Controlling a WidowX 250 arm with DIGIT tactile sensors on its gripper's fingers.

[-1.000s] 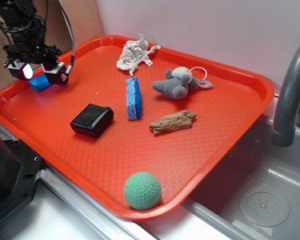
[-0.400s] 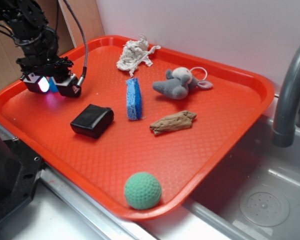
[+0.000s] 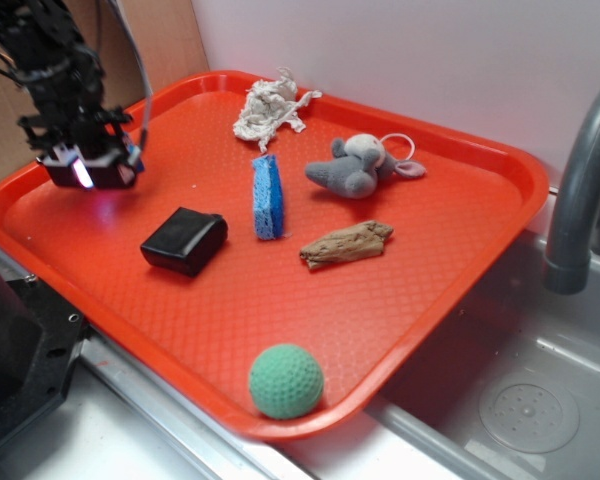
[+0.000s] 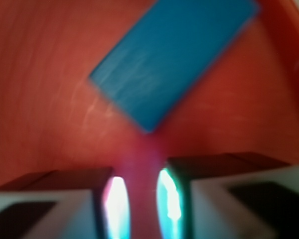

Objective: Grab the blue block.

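In the wrist view the blue block (image 4: pixel 174 59) lies flat and askew on the red tray (image 4: pixel 45 84), ahead of my fingertips and slightly to the right. My gripper (image 4: pixel 139 184) holds nothing. Its two glowing pads (image 4: pixel 117 204) stand close together with only a narrow strip of tray showing between them, narrower than the block. In the exterior view my gripper (image 3: pixel 95 172) hovers low over the tray's far left corner and hides the block.
On the tray (image 3: pixel 450 250) lie a black box (image 3: pixel 184 240), a thin blue sponge (image 3: pixel 267 197) on edge, a grey plush mouse (image 3: pixel 355 167), a white rag (image 3: pixel 270 108), a brown piece (image 3: pixel 346 244) and a green ball (image 3: pixel 285 381). A grey faucet (image 3: pixel 580 190) and sink are at right.
My gripper has shifted slightly over the tray's left corner. Its fingers now stand closer together. The block, visible below it a second ago, is now hidden in the exterior view.
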